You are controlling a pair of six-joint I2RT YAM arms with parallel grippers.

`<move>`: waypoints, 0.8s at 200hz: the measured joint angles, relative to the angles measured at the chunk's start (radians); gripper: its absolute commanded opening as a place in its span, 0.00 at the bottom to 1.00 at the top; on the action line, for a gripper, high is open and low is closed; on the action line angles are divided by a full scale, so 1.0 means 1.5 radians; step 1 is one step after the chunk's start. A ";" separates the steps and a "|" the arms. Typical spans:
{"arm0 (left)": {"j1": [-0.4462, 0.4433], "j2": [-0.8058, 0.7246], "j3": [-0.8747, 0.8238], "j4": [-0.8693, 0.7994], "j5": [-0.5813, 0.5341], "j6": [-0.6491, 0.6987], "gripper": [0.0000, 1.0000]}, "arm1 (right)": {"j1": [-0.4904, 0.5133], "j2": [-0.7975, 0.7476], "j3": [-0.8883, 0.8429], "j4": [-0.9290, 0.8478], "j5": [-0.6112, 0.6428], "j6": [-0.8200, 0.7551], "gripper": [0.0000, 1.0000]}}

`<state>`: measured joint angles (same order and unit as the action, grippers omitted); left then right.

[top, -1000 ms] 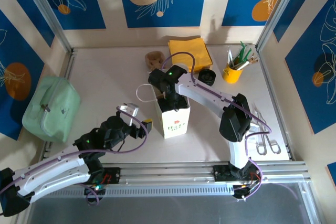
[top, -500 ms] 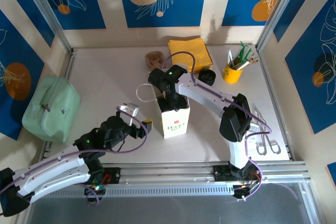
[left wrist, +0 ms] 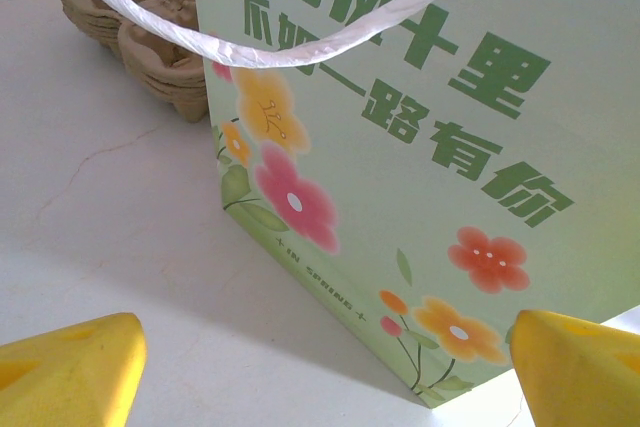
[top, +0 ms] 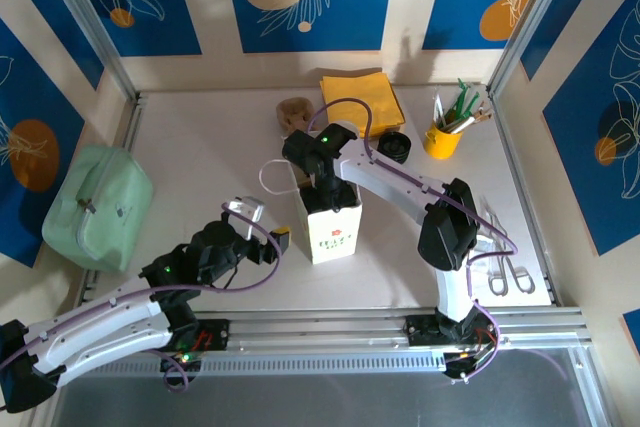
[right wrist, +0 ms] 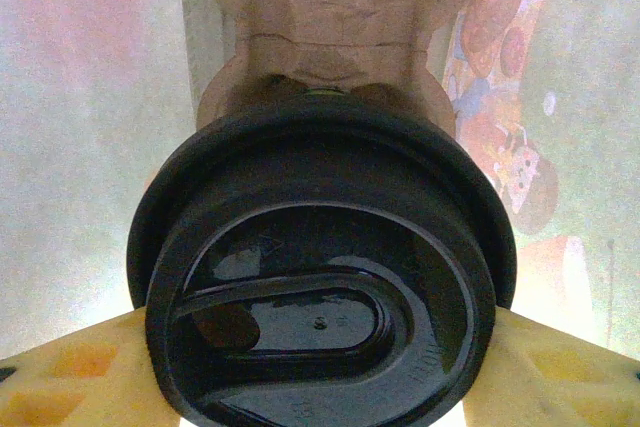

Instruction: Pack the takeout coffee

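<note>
The takeout coffee's round black lid [right wrist: 320, 307] is seen from above in the right wrist view, with my right gripper [right wrist: 320, 372] shut on the cup just under it; the cup's wall is hidden. A yellow finger [right wrist: 60, 372] presses each side. The cup hangs inside the pale green flowered paper bag [top: 332, 224], above a brown cardboard holder [right wrist: 330, 37] at the bag's bottom. From above, my right gripper [top: 318, 189] is down in the bag's mouth. My left gripper [top: 276, 240] stands open beside the bag's left face [left wrist: 420, 147], apart from it, with nothing between its fingertips [left wrist: 70, 367].
A mint green pouch [top: 95, 207] lies at the left edge. Behind the bag are a cardboard cup carrier [top: 294, 113], yellow napkins [top: 362, 99], a loose black lid [top: 394, 146] and a yellow utensil cup [top: 443, 135]. Metal tools [top: 505, 272] lie at the right.
</note>
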<state>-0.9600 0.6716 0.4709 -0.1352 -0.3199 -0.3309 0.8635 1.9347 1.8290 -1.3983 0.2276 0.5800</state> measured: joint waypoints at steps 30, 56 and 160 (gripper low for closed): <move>0.000 0.000 0.000 0.000 0.000 0.000 0.94 | 0.000 0.000 0.000 0.000 0.000 0.000 0.62; 0.000 0.000 0.000 0.000 0.000 0.000 0.94 | 0.000 0.000 0.000 0.000 0.000 0.000 0.62; 0.000 0.000 0.000 0.000 0.000 0.000 0.94 | -0.006 0.002 -0.013 0.017 -0.015 0.000 0.62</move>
<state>-0.9600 0.6716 0.4709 -0.1352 -0.3199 -0.3313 0.8539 1.9381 1.8095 -1.3735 0.2054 0.5797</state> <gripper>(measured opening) 0.937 0.623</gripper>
